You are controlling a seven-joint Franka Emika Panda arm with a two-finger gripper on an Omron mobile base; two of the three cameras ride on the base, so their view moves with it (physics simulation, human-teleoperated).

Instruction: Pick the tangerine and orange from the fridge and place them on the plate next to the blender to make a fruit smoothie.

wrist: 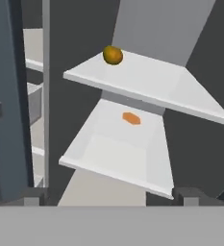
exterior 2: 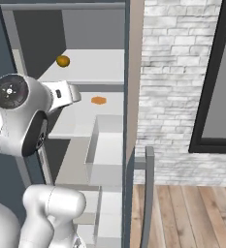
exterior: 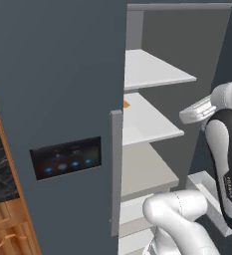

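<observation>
Fridge: the tall dark slate-grey fridge (exterior: pixel 62 74) is standing open, its pale grey shelves showing.
Upper shelf: a round orange-brown fruit (wrist: pixel 113 55) is sitting near the back edge of the upper pale shelf (wrist: pixel 147 86), toward its left corner in the hand view.
Lower shelf: a flatter bright orange fruit (wrist: pixel 131 118) is lying near the back edge of the shelf below (wrist: pixel 118 153).
Gripper: the two-finger gripper (wrist: pixel 111 197) is hovering in front of the shelves, jaws spread wide, gripping nothing.
Door: the small black panel with blue lights (exterior: pixel 65 158) is glowing beside the long grey handle (exterior: pixel 116 172).
</observation>
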